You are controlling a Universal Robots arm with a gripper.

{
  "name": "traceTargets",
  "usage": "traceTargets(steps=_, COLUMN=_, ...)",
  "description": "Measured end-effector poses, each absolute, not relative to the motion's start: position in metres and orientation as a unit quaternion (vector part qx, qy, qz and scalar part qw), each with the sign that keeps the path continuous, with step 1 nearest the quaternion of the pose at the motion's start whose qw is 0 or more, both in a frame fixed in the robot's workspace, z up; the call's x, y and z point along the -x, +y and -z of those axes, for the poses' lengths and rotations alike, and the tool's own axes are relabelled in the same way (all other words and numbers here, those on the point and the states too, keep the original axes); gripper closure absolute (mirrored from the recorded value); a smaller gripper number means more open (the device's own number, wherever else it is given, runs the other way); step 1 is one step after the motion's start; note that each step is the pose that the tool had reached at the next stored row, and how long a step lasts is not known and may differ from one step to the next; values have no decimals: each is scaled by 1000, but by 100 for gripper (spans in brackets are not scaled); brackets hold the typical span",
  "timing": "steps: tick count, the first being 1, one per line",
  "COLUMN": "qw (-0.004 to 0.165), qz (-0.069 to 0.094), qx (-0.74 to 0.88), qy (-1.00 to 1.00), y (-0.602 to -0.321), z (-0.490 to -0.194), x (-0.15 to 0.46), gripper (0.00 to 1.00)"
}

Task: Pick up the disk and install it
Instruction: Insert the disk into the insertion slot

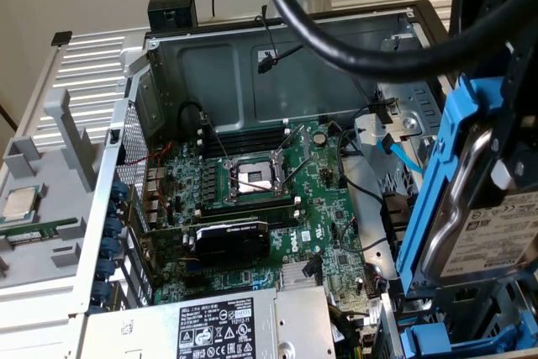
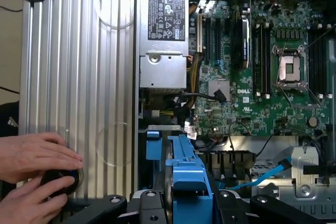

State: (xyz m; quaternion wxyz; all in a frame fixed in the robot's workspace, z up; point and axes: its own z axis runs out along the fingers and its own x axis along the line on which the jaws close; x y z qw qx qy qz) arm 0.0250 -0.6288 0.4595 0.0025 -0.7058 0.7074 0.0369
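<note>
Claw (image 2: 185, 205) clamped on disk (image 1: 492, 237) by blue frame edges — held on edge over case's (image 1: 252, 65) drive-bay corner, apparently. Stiff, dense metal, shock-fragile; plastic frame likely slick. Best gripped across frame — not label.

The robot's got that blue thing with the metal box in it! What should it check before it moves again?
1. Grip: the silver-grey metal hard drive in its bright blue plastic carrier is held in the gripper. Ok.
2. Dark metal computer case open: the green motherboard lies bare. Ok.
3. Hard drive installed: it is held up at the exterior view's right, not in a bay. Not ok.
4. Light blue flat cable out of the path: cannot tell.
5. Person's hands away: they rest on the ribbed grey panel, outside the case. Ok.
</note>
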Motion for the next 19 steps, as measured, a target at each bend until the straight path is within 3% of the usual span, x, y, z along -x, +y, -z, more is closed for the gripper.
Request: traceTargets(steps=19, qw=6, qz=-40, qx=706, qy=707, y=-629, z=-446, x=-25, gripper=63)
